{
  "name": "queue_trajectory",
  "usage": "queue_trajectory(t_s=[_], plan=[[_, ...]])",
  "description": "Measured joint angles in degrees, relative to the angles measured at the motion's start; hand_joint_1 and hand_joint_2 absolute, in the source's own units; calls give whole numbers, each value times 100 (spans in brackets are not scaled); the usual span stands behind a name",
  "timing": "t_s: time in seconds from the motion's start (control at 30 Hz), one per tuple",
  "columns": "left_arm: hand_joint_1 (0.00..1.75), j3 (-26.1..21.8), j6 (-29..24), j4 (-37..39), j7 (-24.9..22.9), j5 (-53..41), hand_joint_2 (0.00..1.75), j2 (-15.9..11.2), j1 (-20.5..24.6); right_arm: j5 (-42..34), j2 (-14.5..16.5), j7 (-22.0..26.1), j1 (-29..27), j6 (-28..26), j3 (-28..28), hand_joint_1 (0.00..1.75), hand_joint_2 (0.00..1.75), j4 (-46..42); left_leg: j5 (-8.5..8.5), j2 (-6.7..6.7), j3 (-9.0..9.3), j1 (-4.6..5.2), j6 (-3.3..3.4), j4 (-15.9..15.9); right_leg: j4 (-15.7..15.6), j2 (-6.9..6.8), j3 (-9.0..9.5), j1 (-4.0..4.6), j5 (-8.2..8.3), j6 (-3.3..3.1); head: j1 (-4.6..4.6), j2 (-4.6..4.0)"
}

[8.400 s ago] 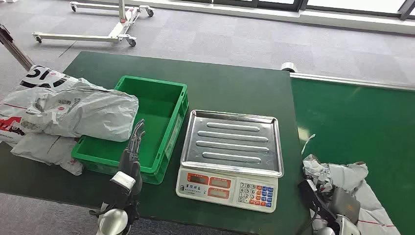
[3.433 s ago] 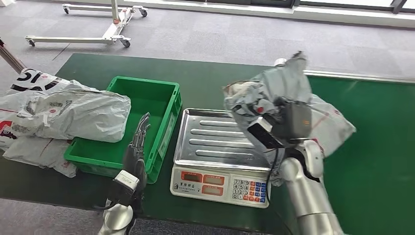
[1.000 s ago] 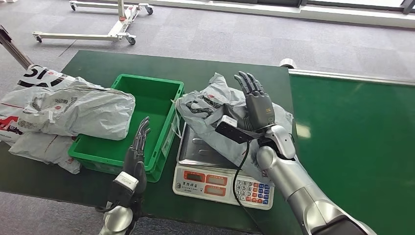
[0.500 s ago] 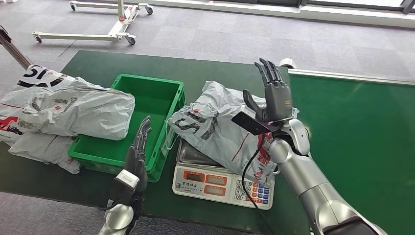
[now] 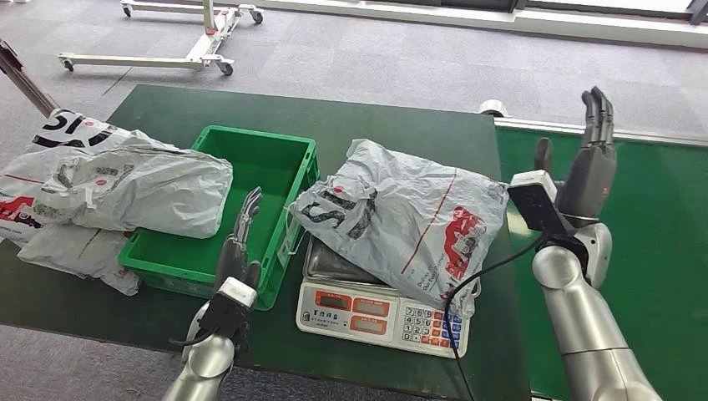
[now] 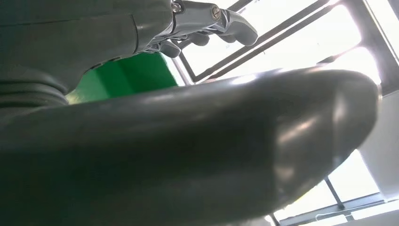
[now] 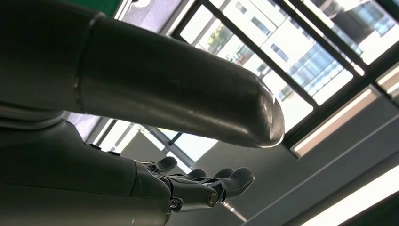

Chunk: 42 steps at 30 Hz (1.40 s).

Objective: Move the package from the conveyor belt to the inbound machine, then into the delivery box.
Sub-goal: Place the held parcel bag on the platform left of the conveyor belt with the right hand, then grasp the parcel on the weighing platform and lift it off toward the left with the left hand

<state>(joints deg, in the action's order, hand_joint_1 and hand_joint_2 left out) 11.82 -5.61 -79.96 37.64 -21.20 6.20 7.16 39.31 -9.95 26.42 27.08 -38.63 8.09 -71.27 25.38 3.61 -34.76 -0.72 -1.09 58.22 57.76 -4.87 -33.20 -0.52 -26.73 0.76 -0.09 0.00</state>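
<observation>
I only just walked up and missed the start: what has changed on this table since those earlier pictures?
The right hand carried the grey package from the conveyor belt onto the scale, let it go and drew back over the belt, fingers up. The left hand, the green box and the pile of bags stayed where they were.

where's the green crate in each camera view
Head view: the green crate sits left of centre on the table, beside the scale, behind the left hand.
Left wrist view: a green patch between thumb and fingers, likely the conveyor belt, not the crate.
Right wrist view: cannot tell.
Shared landmark: the left hand.
</observation>
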Motion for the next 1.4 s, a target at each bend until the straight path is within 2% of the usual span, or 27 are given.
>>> queue_trajectory(t_s=[0.17,0.33,0.43,0.63,1.0,1.2,1.4], plan=[[0,0,-9,66,-61,-100,0,-9,130,-96,-28,86,-150,-36,-137,0,0,-116,0,-1,0,0,0,0,0,-2,3,1,0,0,-1,0],[0,9,-110,895,-265,-704,0,-45,1166,-232,6,476,-1158,30,-1156,0,0,-714,2,23,0,1,3,-3,2,22,-4,0,5,-4,0,0],[0,19,-140,1127,-301,-779,0,-44,1365,-184,65,481,-1309,47,-1335,0,0,-819,2,28,0,1,3,-3,3,28,-6,0,5,-3,-1,0],[0,90,-265,1529,-513,-1190,0,-43,1682,-142,175,487,-1456,145,-1517,0,0,-938,2,26,-1,1,3,-3,3,27,-9,0,5,-3,-1,0],[0,419,-959,3959,-1323,-3018,0,-39,3287,-30,650,533,-1584,441,-1574,0,0,-919,-10,32,-1,1,4,-4,8,31,-8,1,13,-6,-1,0],[0,849,-954,4918,-1604,-3826,0,-33,3682,-106,854,648,-1490,486,-1480,0,0,-652,-10,31,-3,1,4,-4,8,31,-10,1,13,-6,-1,0],[0,1108,-873,5396,-1752,-4071,0,33,3910,-188,1029,742,-1449,449,-1305,0,0,-355,-10,30,-3,1,4,-4,8,30,-10,1,13,-6,0,0]])
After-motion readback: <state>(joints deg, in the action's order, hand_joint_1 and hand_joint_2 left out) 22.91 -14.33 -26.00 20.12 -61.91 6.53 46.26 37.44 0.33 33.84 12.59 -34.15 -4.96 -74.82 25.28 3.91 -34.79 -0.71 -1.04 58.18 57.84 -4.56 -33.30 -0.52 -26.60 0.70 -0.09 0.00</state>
